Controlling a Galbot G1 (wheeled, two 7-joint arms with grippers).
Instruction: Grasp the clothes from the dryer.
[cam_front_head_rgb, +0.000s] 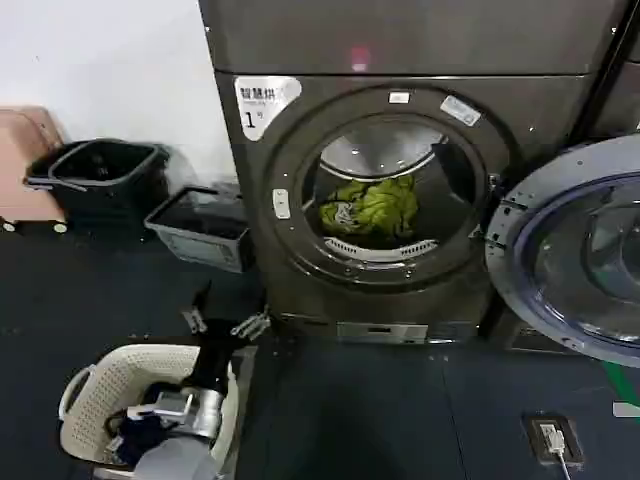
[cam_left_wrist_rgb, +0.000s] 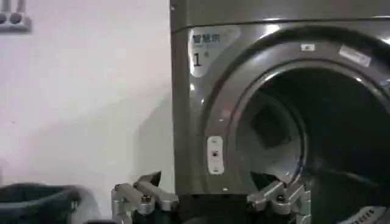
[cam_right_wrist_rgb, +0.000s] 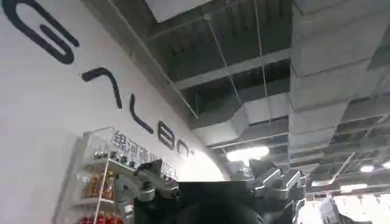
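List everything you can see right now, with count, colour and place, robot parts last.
clothes: one bundle, yellow-green, inside the drum of the dryer.
dryer: one, dark grey-brown, centre, white "1" label, porthole uncovered.
dryer door: one, silver rim, swung open at the robot's right.
laundry basket: one, cream, floor at near left, dark items inside.
black bin: one, against the wall at far left.
grey crate: one, floor beside the dryer's left side.
floor socket: one, dark, near right.
left gripper: open, low, left of the dryer's front and above the basket.
right gripper: open, pointing up toward the ceiling.
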